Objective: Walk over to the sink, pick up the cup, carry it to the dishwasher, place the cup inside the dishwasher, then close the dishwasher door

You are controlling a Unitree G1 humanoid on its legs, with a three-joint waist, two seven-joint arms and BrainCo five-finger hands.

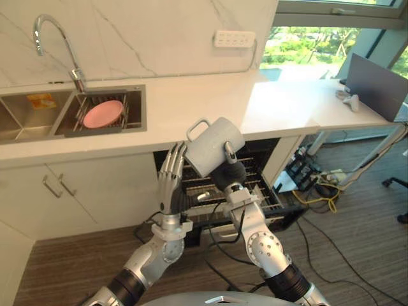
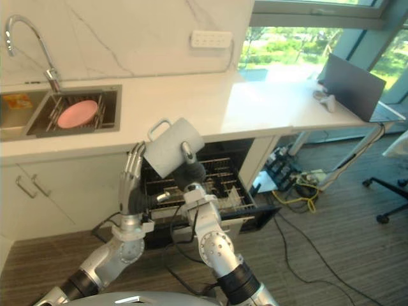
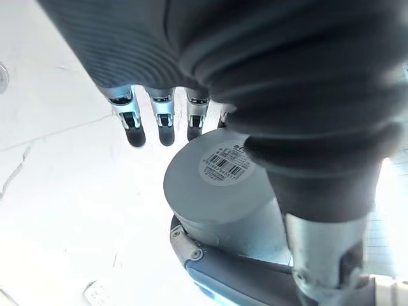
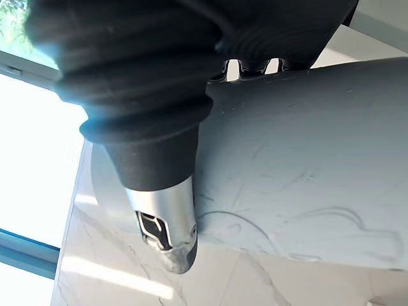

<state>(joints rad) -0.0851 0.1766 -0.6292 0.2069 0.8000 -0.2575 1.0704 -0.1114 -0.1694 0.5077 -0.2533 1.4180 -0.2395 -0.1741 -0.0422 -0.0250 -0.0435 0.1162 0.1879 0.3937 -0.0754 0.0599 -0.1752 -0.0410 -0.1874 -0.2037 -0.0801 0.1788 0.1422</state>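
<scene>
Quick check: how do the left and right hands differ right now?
The right hand is curled round the grey cup, holding it tilted; the left hand holds nothing. The right hand's fingers are wrapped; the left hand's are straight, beside the cup. Both are raised before the open dishwasher.

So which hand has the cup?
The right hand: its fingers and thumb curl round the grey cup. The left hand is beside the cup with straight fingers, gripping nothing.

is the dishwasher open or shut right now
Open: the dishwasher shows its wire rack under the counter, behind the cup in the right hand.
</scene>
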